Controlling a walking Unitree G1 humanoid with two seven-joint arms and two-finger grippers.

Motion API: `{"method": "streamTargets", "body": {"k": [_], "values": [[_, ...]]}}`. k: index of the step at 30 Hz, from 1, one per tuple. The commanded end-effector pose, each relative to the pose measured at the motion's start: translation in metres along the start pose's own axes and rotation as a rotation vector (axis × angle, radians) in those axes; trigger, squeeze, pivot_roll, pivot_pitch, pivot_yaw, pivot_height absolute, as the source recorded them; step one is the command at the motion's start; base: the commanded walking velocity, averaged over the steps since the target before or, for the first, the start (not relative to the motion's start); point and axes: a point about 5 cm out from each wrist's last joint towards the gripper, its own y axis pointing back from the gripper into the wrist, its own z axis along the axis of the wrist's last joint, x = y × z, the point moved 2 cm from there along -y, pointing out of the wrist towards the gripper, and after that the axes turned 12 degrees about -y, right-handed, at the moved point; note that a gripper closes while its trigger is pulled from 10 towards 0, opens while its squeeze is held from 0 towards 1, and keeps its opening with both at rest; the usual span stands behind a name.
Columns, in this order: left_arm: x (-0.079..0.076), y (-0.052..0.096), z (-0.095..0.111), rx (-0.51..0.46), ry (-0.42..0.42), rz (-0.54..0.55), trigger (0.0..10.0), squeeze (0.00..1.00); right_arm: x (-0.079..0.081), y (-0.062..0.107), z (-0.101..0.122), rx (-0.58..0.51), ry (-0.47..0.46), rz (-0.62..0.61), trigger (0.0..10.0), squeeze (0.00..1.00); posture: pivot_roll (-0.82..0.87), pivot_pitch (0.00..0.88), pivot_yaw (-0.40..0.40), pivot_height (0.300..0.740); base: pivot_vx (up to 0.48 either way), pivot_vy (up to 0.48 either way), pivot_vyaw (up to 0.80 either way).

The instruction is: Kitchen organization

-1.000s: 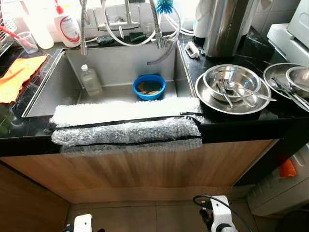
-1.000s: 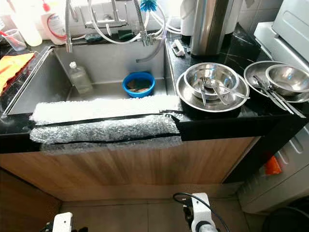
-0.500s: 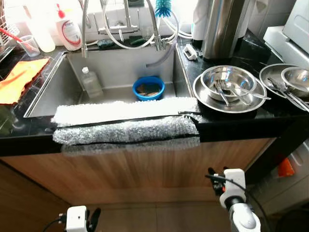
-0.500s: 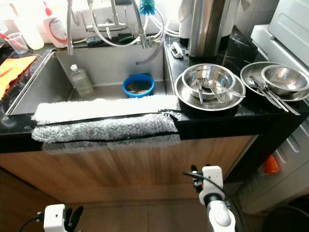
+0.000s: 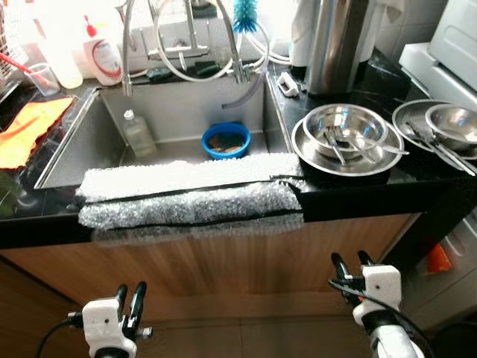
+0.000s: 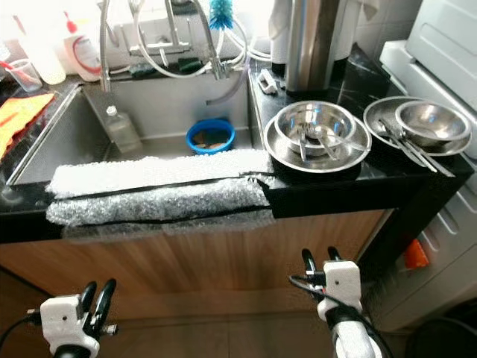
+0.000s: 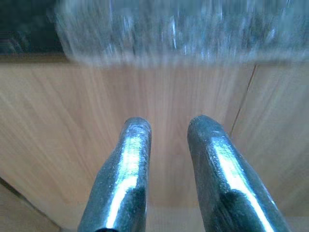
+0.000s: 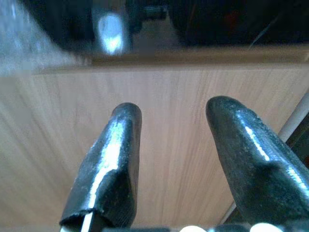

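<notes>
Both jaws apart, empty: left gripper, right gripper low at the cabinet front. Steel bowls with loose utensils sit up beyond right jaws. Probably light, rigid, slick; pinch the rim.

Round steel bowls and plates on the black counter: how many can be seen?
4. A shiny steel bowl sits in a wide steel plate right of the sink. Another steel bowl sits in a second plate at the far right. More may be hidden beneath.
</notes>
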Motion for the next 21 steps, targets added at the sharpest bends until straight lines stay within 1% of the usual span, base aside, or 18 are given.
{"method": "streamTargets", "body": {"k": [1, 2, 3, 4, 6, 7, 12, 14, 16, 17, 18, 21], "values": [[0.008, -0.001, 0.013, -0.026, -0.005, 0.044, 10.0, 0.00, 0.005, -0.001, 0.015, -0.043, -0.002, 0.009, 10.0, 0.00, -0.18, 0.000, 0.099, 0.740, 0.000, 0.000, 0.00], [0.009, -0.001, 0.015, -0.030, -0.004, 0.053, 10.0, 0.00, 0.005, -0.001, 0.018, -0.048, 0.000, 0.011, 10.0, 0.00, -0.18, 0.000, 0.099, 0.740, 0.000, 0.000, 0.00], [0.013, -0.003, 0.026, -0.065, -0.007, 0.083, 10.0, 0.00, 0.005, -0.002, 0.025, -0.071, -0.006, -0.005, 10.0, 0.00, -0.18, 0.000, 0.094, 0.740, 0.000, 0.000, 0.00], [0.015, -0.006, 0.035, -0.093, -0.007, 0.090, 10.0, 0.00, 0.006, -0.002, 0.032, -0.092, -0.015, -0.013, 10.0, 0.00, -0.17, 0.000, 0.092, 0.740, 0.000, 0.000, 0.00], [0.014, -0.007, 0.039, -0.100, -0.010, 0.087, 10.0, 0.00, 0.007, -0.002, 0.034, -0.095, -0.017, -0.014, 10.0, 0.00, -0.17, 0.000, 0.092, 0.740, 0.000, 0.000, 0.00], [0.011, -0.010, 0.057, -0.160, -0.040, 0.071, 10.0, 0.00, 0.010, -0.001, 0.046, -0.129, 0.001, 0.001, 10.0, 0.00, -0.18, 0.000, 0.092, 0.740, 0.000, 0.000, 0.00], [0.009, -0.019, 0.082, -0.237, -0.039, 0.071, 10.0, 0.00, 0.011, -0.002, 0.061, -0.171, -0.007, -0.003, 10.0, 0.00, -0.19, 0.000, 0.089, 0.740, 0.000, 0.000, 0.00], [0.004, -0.024, 0.092, -0.267, -0.052, 0.035, 10.0, 0.00, 0.012, -0.003, 0.067, -0.188, -0.013, -0.005, 10.0, 0.00, -0.18, 0.000, 0.082, 0.740, 0.000, 0.000, 0.00], [0.000, -0.029, 0.105, -0.304, -0.058, 0.007, 10.0, 0.00, 0.014, -0.005, 0.079, -0.220, -0.026, -0.022, 10.0, 0.00, -0.19, 0.000, 0.085, 0.740, 0.000, 0.000, 0.00], [0.000, -0.029, 0.105, -0.304, -0.058, 0.007, 10.0, 0.00, 0.014, -0.005, 0.079, -0.220, -0.026, -0.022, 10.0, 0.00, -0.19, 0.000, 0.085, 0.740, 0.000, 0.000, 0.00], [-0.001, -0.030, 0.110, -0.312, -0.052, 0.012, 10.0, 0.00, 0.017, -0.005, 0.085, -0.233, -0.033, -0.020, 10.0, 0.00, -0.19, 0.000, 0.085, 0.740, 0.000, 0.000, 0.00], [-0.003, -0.033, 0.114, -0.324, -0.047, 0.009, 10.0, 0.00, 0.020, -0.005, 0.092, -0.253, -0.030, -0.015, 10.0, 0.00, -0.18, 0.000, 0.080, 0.740, 0.000, 0.000, 0.00]]}}
